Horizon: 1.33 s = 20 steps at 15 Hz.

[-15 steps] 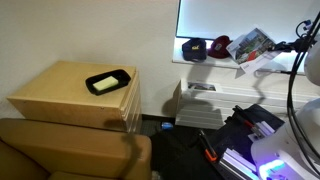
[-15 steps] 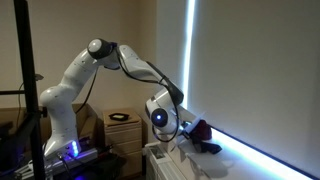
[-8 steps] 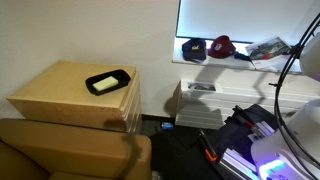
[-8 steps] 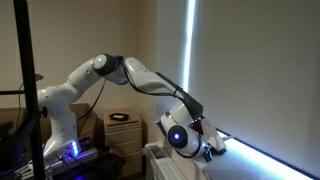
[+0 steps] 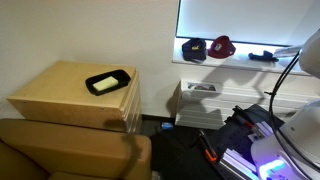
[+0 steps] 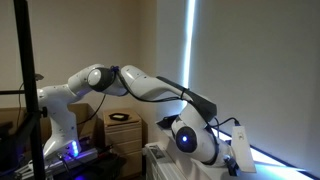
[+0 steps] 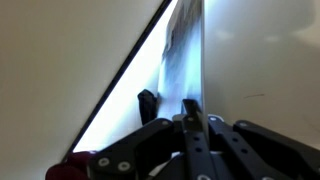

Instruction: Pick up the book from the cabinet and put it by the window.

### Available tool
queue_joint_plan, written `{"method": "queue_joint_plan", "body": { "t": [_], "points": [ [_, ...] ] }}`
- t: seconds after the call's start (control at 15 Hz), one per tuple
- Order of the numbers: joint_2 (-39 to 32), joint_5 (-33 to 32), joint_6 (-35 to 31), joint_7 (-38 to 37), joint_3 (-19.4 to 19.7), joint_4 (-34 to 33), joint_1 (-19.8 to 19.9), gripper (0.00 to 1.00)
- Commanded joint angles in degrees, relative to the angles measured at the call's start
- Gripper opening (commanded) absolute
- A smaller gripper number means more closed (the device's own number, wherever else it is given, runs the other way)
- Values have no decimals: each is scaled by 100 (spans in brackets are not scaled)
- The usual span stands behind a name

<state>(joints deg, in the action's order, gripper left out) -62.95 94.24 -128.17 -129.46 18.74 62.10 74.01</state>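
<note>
My gripper (image 7: 190, 112) is shut on the book (image 7: 186, 50), which shows edge-on as a blurred pale strip running up from the fingers. In an exterior view the gripper (image 5: 263, 56) is low over the white sill (image 5: 235, 63) of the window (image 5: 240, 20), to the right of two caps; the book is hard to make out there. In an exterior view the gripper (image 6: 238, 152) holds a pale flat sheet (image 6: 245, 155) by the bright pane. The tan cabinet (image 5: 60, 98) stands far left, with no book on it.
A black tray (image 5: 108, 82) with yellow-green contents lies on the cabinet. A dark cap (image 5: 193, 48) and a red cap (image 5: 221, 45) sit on the sill. A white slatted unit (image 5: 200, 105) stands below the window. A brown seat (image 5: 70, 150) is in front.
The arm has swung the book further right along the window. The book has turned from face-on to edge-on. The gripper has stayed shut.
</note>
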Motion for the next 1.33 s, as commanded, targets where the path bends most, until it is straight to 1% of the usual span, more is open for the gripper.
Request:
{"method": "queue_joint_plan", "body": {
  "t": [0.0,0.2,0.4,0.47,0.53,0.67,0.87,1.07,1.27],
  "points": [
    [-521,-112,-1051,-961,-450,-796,89,1],
    [-837,-472,-1647,-1468,-647,-1105,-34,1],
    [-1178,-730,-2444,-1545,-795,-1467,-129,1],
    [-1296,-714,-2498,-1603,-508,-1569,-298,1],
    [-1338,-915,-2393,-1625,-450,-1593,-307,1],
    [-1323,-1456,-1525,-1642,-275,-1543,-241,1],
    [-1444,-1910,-397,-1421,-236,-1904,8,1],
    [-1570,-2081,548,-996,-324,-2300,294,1],
    [-1721,-1955,1339,-410,-481,-2681,576,1]
  ]
}}
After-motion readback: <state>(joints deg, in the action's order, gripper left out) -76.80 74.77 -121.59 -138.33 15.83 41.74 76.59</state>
